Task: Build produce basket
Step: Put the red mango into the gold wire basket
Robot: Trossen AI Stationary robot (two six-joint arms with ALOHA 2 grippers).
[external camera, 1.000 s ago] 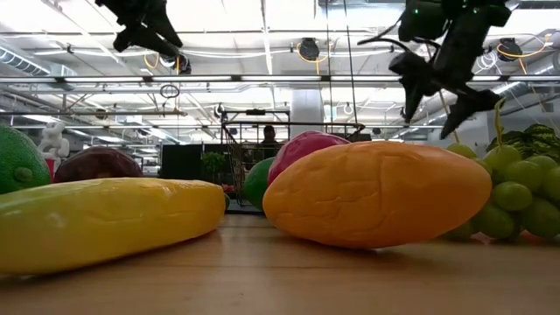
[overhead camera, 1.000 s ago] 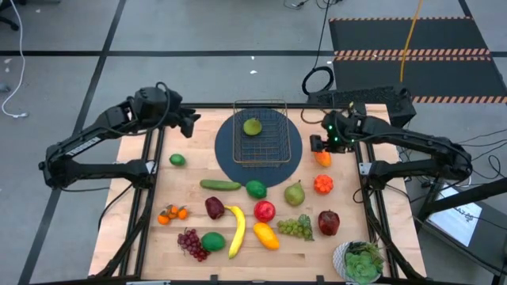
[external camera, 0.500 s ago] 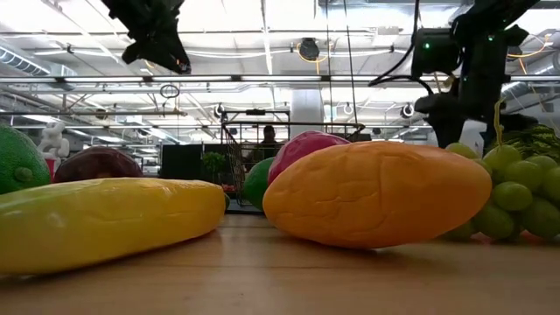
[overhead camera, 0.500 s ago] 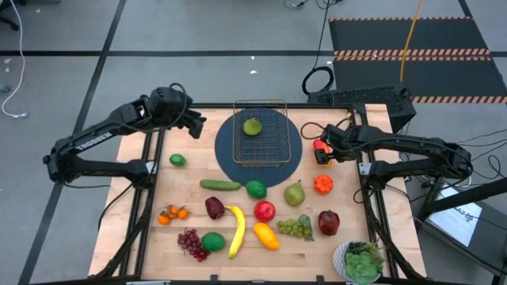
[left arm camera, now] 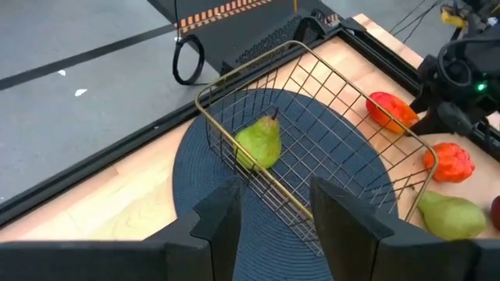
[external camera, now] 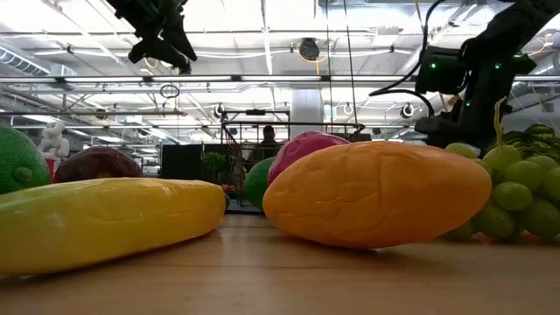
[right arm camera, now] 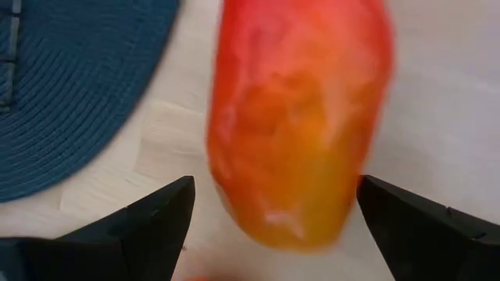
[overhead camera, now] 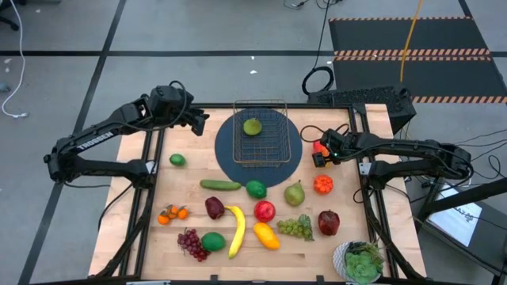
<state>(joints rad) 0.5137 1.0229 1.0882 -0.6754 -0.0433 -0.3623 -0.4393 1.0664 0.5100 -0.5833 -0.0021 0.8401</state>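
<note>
The wire basket point(overhead camera: 261, 134) stands on a round dark-blue mat point(overhead camera: 230, 162) at the table's far middle, with a green pear point(left arm camera: 260, 144) lying on its floor. A red-orange mango point(right arm camera: 301, 125) lies on the wood just right of the mat. My right gripper point(right arm camera: 275, 186) hangs low over it, open, one finger on either side of the fruit; I see no touch. My left gripper point(left arm camera: 273, 211) hovers open and empty left of the basket point(left arm camera: 312, 179), high above the table point(external camera: 162, 35).
Loose produce covers the near half of the table: cucumber point(overhead camera: 220, 184), lime point(overhead camera: 177, 159), pear point(overhead camera: 295, 192), bumpy orange fruit point(overhead camera: 322, 184), red apples point(overhead camera: 264, 210), banana point(overhead camera: 236, 229), grapes point(overhead camera: 295, 228), yellow mango point(external camera: 376, 194). A potted plant point(overhead camera: 362, 261) stands at the near right corner.
My right gripper has come down over the red-orange mango, rolling a little, and now straddles it. My left gripper has eased slightly toward the basket.
</note>
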